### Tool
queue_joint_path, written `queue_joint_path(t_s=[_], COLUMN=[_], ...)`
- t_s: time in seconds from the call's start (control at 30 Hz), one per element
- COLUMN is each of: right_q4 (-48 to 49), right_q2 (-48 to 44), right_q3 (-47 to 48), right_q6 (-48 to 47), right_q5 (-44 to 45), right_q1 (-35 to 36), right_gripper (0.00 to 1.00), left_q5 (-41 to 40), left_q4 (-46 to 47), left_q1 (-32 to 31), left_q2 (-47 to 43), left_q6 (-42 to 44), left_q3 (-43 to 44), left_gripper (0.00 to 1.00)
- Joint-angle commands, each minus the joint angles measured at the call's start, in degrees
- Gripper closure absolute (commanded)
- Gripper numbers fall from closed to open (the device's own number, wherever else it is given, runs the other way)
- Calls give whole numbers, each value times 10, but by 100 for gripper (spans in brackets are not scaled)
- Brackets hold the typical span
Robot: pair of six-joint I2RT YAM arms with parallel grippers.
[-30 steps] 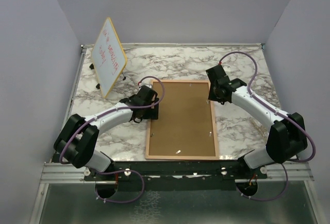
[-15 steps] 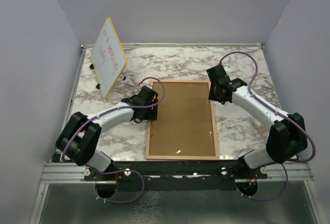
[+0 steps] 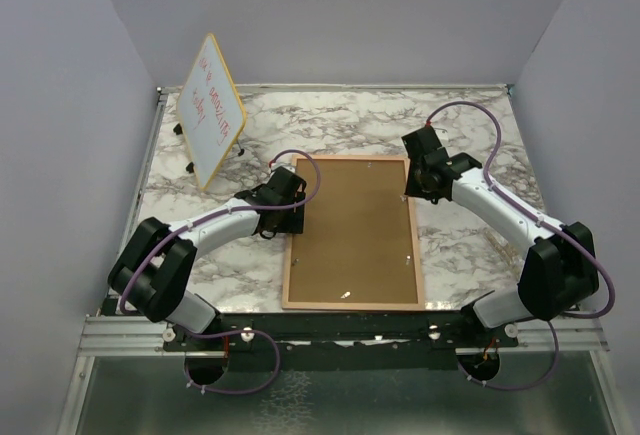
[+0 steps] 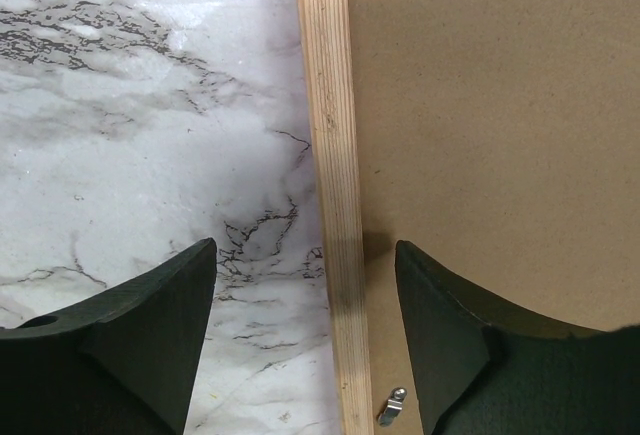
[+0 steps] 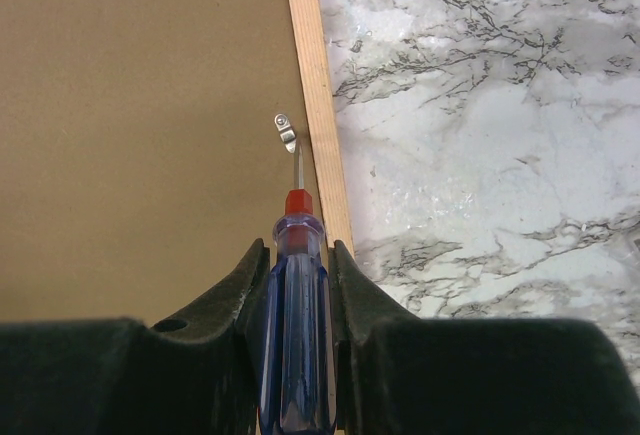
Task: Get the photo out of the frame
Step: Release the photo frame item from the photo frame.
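The right end effector was clamped narrowly on a translucent blue-handled screwdriver with a red collar. The screwdriver's thin blade reached a small metal clip beside the frame's right rail. The left end effector stood wide open and held nothing, its dark fingers straddling the frame's pale wooden left rail. They did not touch it.

The large rectangular frame lay flat at the centre of the top view, brown fibreboard back up. Its long axis ran top to bottom, one short edge toward the arm bases. It rested on the marble-patterned desk, and a yellow-edged whiteboard leaned at upper left.
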Motion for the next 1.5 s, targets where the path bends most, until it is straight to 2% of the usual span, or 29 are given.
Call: queue_joint_path(t_s=[0.0, 0.47, 0.67, 0.93, 1.13, 1.27, 1.47], right_q4=[-7, 5, -13, -20, 12, 40, 64], right_q2=[-14, -18, -18, -52, -97, -115, -115], right_q3=[-5, -12, -6, -9, -23, -40, -50], right_q6=[-4, -2, 2, 4, -6, -4, 1], right_q5=[-27, -36, -8, 2, -40, -62, -107], right_q1=[-1, -1, -1, -1, -1, -1, -1], right_gripper=[99, 99, 99, 99, 99, 99, 99], left_q5=[10, 12, 7, -27, -51, -33, -24], left_q4=[7, 10, 10, 12, 16, 46, 76], left_q1=[0, -1, -1, -1, 25, 47, 55], left_q2=[0, -1, -4, -25, -50, -65, -64], left_q6=[1, -1, -1, -9, -19, -45, -83], left_q3=[-8, -12, -13, -18, -9, -20, -39], left_gripper=[28, 32, 32, 26, 20, 30, 34])
